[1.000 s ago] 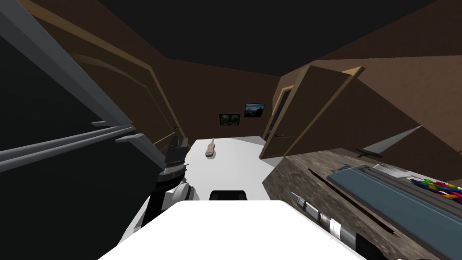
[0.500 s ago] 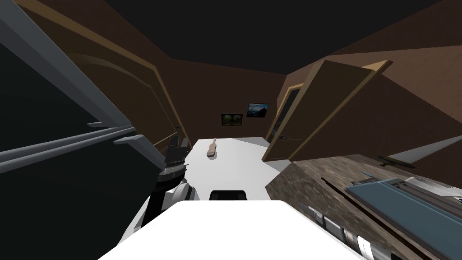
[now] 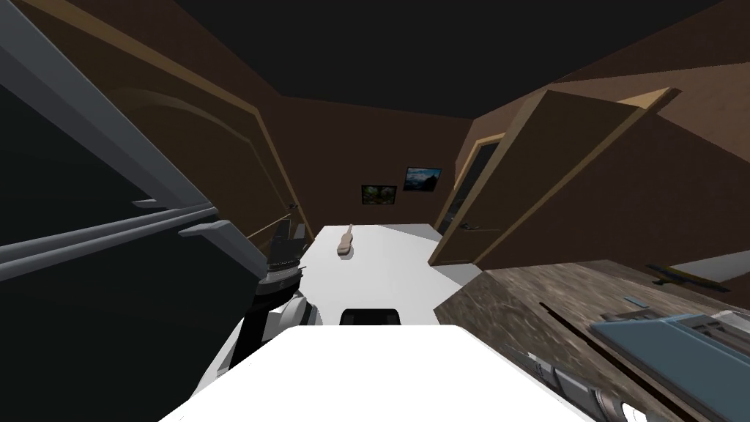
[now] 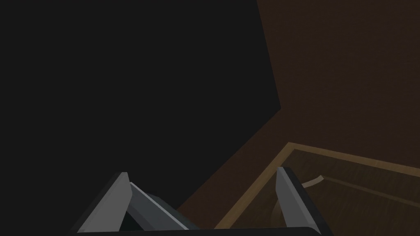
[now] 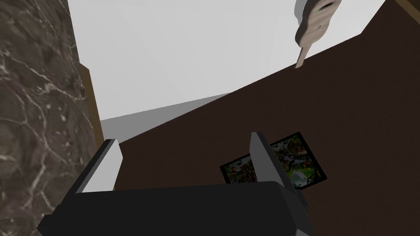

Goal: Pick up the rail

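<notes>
A thin dark bar (image 3: 593,348), the likeliest rail, lies along the marbled countertop (image 3: 505,308) at my right. It sits between a grey segmented cylinder (image 3: 571,381) and a blue-grey tray (image 3: 681,352). My left gripper (image 3: 287,234) is raised at my left, far from the counter. In the left wrist view the left gripper (image 4: 203,192) stands open and holds nothing. My right gripper (image 5: 182,159) is open and empty, with the countertop's edge (image 5: 37,102) beside one finger and white floor (image 5: 184,53) ahead.
A tall dark unit with grey bars (image 3: 110,234) stands close on my left. An open brown door (image 3: 557,183) stands beyond the counter. A small wooden violin-like thing (image 3: 346,242) lies on the white floor ahead. Two pictures (image 3: 399,187) hang on the far wall.
My view has swung to the left, so the counter and its things have slid toward the right edge. Both arms keep their pose and both grippers stay open.
</notes>
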